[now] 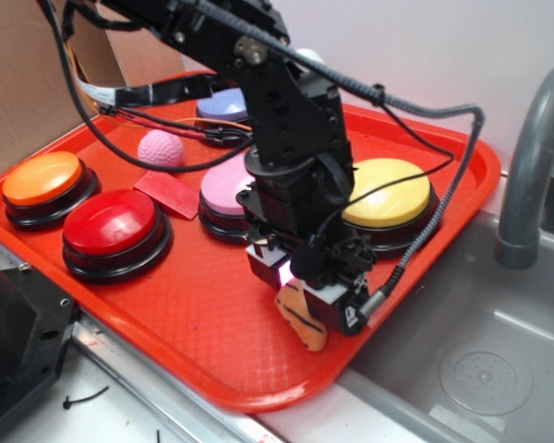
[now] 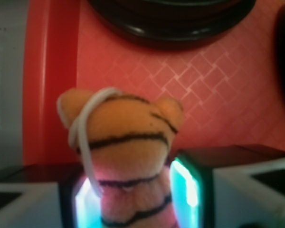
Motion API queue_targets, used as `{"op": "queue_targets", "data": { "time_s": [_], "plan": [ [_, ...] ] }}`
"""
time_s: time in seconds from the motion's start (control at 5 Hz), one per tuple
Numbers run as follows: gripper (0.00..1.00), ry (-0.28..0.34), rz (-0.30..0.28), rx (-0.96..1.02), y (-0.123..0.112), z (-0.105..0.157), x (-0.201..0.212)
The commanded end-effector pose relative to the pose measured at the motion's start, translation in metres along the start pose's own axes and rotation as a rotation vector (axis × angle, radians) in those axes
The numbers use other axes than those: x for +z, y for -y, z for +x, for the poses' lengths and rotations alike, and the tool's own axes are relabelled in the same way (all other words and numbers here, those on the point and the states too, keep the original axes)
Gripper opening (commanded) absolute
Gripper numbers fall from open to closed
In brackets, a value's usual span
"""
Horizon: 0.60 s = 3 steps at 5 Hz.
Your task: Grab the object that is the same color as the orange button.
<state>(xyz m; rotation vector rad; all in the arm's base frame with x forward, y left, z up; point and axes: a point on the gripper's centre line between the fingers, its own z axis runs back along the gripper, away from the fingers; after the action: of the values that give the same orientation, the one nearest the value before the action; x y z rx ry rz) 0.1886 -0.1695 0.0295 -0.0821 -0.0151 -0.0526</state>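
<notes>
Fingers (image 2: 133, 194) clenched on tiger toy (image 2: 126, 156) at tray (image 1: 212, 369) near edge, by sink-side corner. Risk: soft plush squirms out on lift, string loop (image 2: 85, 137) snags.

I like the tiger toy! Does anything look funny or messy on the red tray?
Nothing is spilled or broken. The only odd sight is the tiger toy, squeezed between the pincer fingers, lying near the red tray front edge. The buttons sit upright.
</notes>
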Motion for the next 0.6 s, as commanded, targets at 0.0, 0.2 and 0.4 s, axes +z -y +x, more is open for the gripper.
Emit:
{"op": "queue_targets", "data": {
  "time_s": [0.0, 0.2, 0.4],
  "plan": [
    [0.00, -0.004, -0.010, -0.140, -0.012, 0.006, 0.043],
    [0.00, -0.005, 0.041, -0.216, -0.027, 0.005, 0.084],
    [0.00, -0.005, 0.099, -0.173, -0.039, -0.002, 0.115]
  ]
}}
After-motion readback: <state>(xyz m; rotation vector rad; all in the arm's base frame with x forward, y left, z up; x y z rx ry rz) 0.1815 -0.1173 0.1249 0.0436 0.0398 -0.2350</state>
